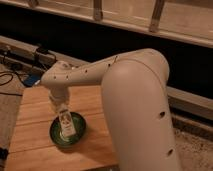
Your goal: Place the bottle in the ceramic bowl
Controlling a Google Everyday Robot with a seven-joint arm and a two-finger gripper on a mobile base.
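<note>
So we're looking at the bottle (65, 123) here, and it's sitting in the bowl (67, 130), white cap pointing up toward the arm and the pale label facing us. The bowl itself is resting on the wooden tabletop (35, 117), around the middle from front to back and roughly mid-width. The gripper (61, 107) is hanging right above the bottle's cap end, just over the bowl's far rim. We're not able to tell whether it's gripping the bottle or has let go. The big white arm (135, 95) is filling the right side of the view, reaching across the table. Some cables (10, 77) are lying off the table's far left corner.
</note>
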